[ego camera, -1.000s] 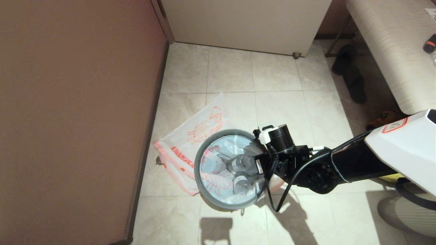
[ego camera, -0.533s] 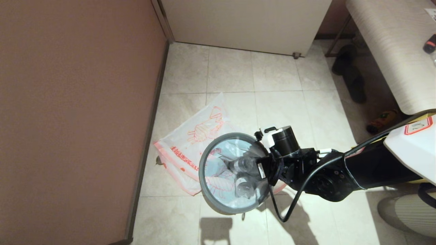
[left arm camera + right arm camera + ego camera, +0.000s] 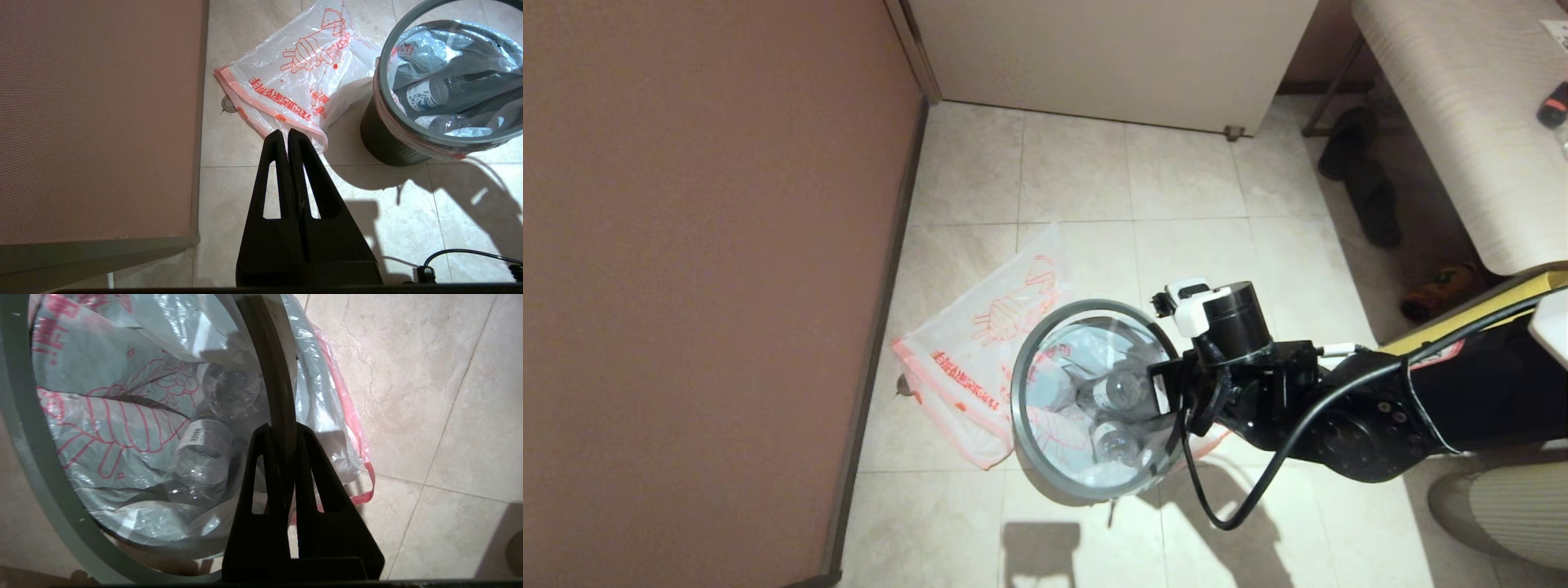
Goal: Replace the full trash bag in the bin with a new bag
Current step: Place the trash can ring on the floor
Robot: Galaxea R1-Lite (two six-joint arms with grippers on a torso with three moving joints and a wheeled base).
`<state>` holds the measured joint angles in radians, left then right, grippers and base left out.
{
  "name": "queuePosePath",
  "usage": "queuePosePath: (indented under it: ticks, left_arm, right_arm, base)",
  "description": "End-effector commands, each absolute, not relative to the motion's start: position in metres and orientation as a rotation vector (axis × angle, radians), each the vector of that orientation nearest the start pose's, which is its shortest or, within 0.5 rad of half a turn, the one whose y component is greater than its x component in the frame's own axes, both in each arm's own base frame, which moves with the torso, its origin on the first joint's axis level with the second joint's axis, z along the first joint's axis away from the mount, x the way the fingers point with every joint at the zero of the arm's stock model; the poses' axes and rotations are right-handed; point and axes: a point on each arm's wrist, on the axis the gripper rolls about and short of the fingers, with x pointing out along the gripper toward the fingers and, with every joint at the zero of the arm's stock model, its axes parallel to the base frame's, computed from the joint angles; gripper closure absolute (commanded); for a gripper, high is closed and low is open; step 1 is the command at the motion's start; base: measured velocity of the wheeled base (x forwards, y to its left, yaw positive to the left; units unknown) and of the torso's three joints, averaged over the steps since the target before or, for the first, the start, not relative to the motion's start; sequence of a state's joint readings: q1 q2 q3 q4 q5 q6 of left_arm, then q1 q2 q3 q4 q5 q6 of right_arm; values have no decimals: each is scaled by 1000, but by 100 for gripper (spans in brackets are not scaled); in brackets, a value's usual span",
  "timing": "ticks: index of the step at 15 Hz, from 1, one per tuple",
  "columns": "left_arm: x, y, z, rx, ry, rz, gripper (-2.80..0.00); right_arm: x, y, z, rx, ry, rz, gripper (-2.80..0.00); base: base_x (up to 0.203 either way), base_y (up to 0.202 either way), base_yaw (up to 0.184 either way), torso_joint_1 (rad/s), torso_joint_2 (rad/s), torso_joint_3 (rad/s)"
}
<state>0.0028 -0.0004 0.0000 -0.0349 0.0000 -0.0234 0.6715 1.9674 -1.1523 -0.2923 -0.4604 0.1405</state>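
Observation:
My right gripper is shut on the grey hoop, pinching its band at the side nearest the arm. In the head view the hoop hangs over the bin's mouth, with the right gripper at its right edge. Through it shows the full trash bag with clear bottles inside; its pink hem drapes outside. The bin stands on the tiles. The new bag, printed in red, lies flat on the floor left of the bin. My left gripper is shut and empty, hovering near that bag's hem.
A brown wall runs along the left. A white cabinet closes the back. A pale bench stands at the right with dark slippers beside it. Open tiles lie beyond the bin.
My right gripper has carried the hoop to the right and a little higher, so it looks larger. The new bag and the left gripper have not moved.

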Motion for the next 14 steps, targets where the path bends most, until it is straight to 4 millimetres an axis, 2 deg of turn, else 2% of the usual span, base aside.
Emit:
queuePosePath:
  ticks: [1, 4, 6, 10, 14]
  left_arm:
    - [-23, 0, 79, -23, -35, 3, 0]
    - [-23, 0, 79, -24, -35, 3, 0]
    - [-23, 0, 79, -24, -35, 3, 0]
    - [-23, 0, 79, -23, -35, 3, 0]
    - [-23, 0, 79, -23, -35, 3, 0]
  right_arm:
    - [293, 220, 169, -96, 420, 186, 0]
    - [285, 207, 192, -48, 371, 187, 0]
    - [291, 186, 206, 6, 340, 130, 0]
    - [308, 119, 216, 97, 316, -73, 0]
    - [311, 52, 216, 228, 323, -193, 0]
  base:
    - [0, 0, 0, 0, 0, 0]
    - [0, 0, 0, 0, 0, 0]
    - [0, 0, 0, 0, 0, 0]
    - [0, 0, 0, 0, 0, 0]
    - [0, 0, 0, 0, 0, 0]
